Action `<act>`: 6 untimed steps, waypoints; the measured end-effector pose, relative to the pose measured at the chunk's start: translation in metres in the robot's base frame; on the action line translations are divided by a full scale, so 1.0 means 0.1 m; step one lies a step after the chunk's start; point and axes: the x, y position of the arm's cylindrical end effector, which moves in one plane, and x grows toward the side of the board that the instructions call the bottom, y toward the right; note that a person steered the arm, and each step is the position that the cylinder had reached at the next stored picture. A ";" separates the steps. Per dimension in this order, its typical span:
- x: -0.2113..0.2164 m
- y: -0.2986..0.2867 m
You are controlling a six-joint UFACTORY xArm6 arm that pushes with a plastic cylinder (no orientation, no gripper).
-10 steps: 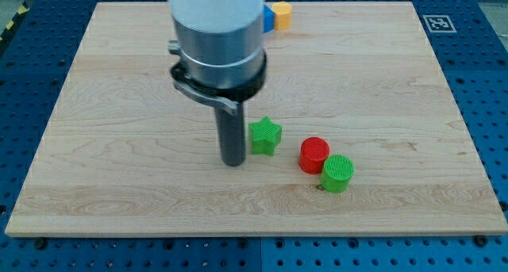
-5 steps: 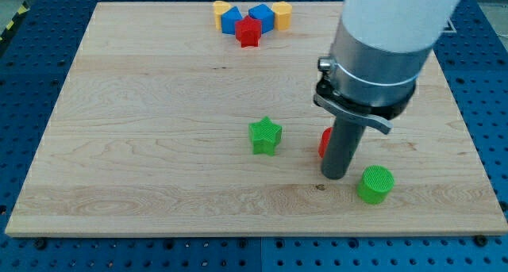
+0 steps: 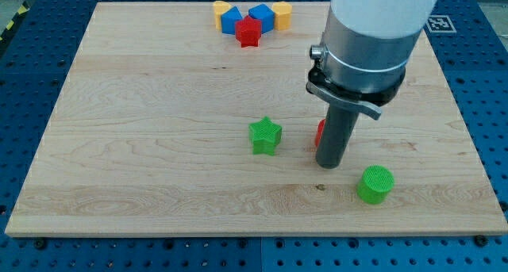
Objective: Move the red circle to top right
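The red circle (image 3: 319, 132) is mostly hidden behind my rod; only a thin red sliver shows at the rod's left edge, right of the board's centre. My tip (image 3: 329, 164) rests on the board just in front of the red circle, touching or nearly touching it. The green star (image 3: 265, 136) lies to the left of the tip. The green circle (image 3: 375, 184) lies to the tip's lower right, apart from it.
A cluster sits at the board's top edge: a yellow block (image 3: 221, 9), a blue block (image 3: 232, 20), a red star (image 3: 248, 32), a blue block (image 3: 262, 15) and a yellow block (image 3: 282, 13). A marker tag (image 3: 440, 22) is at the top right corner.
My rod swept from left of the green star to the right, past the red circle. The green circle was pushed right and down. The rod then shifted slightly up and left.
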 end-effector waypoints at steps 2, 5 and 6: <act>-0.42 0.00; -0.99 0.58; -1.24 0.86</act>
